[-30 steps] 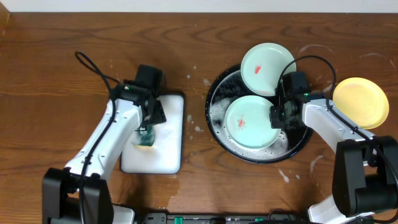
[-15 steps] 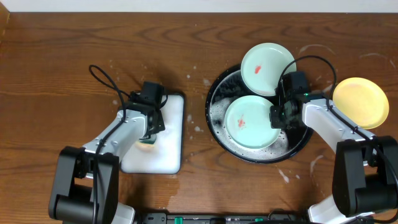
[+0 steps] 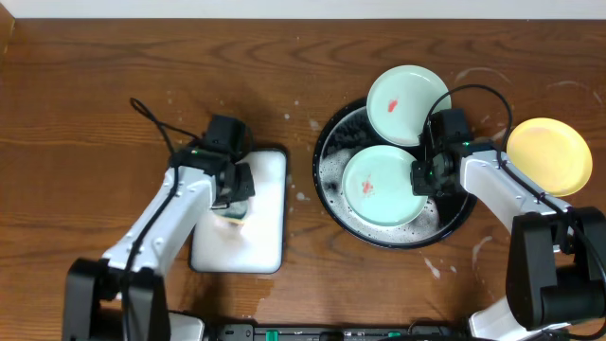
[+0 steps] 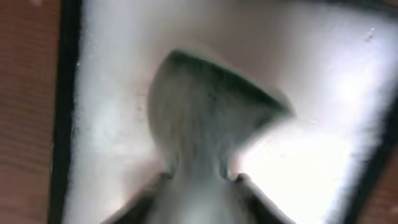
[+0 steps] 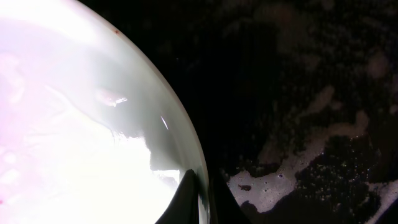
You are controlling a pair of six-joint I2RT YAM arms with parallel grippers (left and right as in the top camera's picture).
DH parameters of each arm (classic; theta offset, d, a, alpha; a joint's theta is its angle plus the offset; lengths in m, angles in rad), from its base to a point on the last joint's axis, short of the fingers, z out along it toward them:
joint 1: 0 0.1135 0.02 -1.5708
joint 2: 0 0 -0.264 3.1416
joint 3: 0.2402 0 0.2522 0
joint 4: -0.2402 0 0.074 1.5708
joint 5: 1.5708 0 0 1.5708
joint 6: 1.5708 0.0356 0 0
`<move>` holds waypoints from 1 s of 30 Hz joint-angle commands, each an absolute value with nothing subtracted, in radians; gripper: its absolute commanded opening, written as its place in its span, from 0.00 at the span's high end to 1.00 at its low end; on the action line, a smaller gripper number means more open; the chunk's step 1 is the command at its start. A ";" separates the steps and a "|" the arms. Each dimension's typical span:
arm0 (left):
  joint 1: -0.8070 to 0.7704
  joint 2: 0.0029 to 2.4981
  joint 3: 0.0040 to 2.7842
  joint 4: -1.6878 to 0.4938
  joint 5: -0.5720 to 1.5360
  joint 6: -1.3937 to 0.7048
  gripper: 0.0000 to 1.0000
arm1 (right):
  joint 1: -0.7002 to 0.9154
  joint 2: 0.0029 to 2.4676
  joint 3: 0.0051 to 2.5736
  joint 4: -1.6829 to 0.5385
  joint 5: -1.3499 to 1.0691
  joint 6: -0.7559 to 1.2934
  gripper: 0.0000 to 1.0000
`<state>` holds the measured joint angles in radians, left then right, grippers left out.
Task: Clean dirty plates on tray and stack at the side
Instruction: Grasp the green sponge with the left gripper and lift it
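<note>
Since a second ago my left arm has lowered slightly over the white dish (image 3: 260,237), and the dish has slid a little toward the table's (image 3: 76,114) near edge and right. The left gripper (image 3: 230,199) is pinched on the sponge (image 4: 205,106), a blurred grey-green wedge above white foam. The black round tray (image 3: 327,180), foam-flecked, sits right of centre. Nothing there has moved. The near mint plate (image 3: 379,185) lies flat in it, glossy, with a faint red smear. The far mint plate (image 3: 407,104), also smeared, overlaps the tray's far rim. The right gripper (image 3: 418,178) is closed on the near plate's right rim. The yellow plate (image 3: 549,156) lies by the table's right edge.
</note>
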<state>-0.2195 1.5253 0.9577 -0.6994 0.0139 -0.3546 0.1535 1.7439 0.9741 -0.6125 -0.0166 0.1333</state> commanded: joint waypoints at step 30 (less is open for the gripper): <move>-0.220 1.520 0.925 -0.659 0.036 -0.356 0.47 | 0.159 1.782 0.953 -0.628 -0.080 0.145 0.99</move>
